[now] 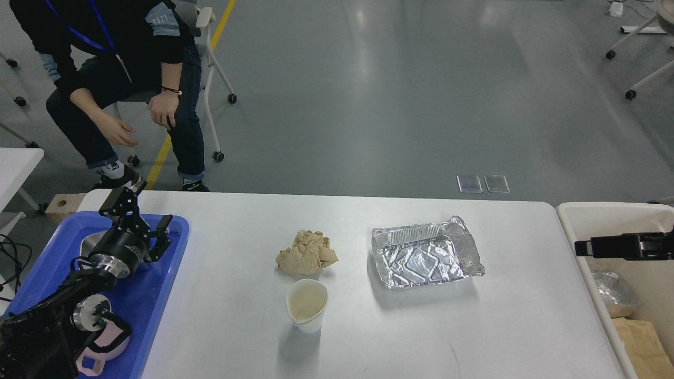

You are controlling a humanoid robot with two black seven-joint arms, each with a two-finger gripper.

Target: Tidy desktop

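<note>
The white desktop (226, 231) holds a crumpled brown paper ball (307, 253), a white paper cup (307, 304) standing upright just in front of it, and a crumpled foil tray (424, 258) to the right. My left gripper (145, 210) is open and empty above the blue tray (158, 295) at the desktop's left end. My right gripper (584, 247) reaches in from the right edge over the cream bin (611, 213). It shows side-on as one dark bar, so its fingers cannot be told apart.
The blue tray holds a metal bowl (90, 241) and a pink mug (108, 345), partly hidden by my left arm. The bin holds crumpled foil (613, 289) and brown paper (640, 342). A seated person (131, 68) is beyond the far left corner.
</note>
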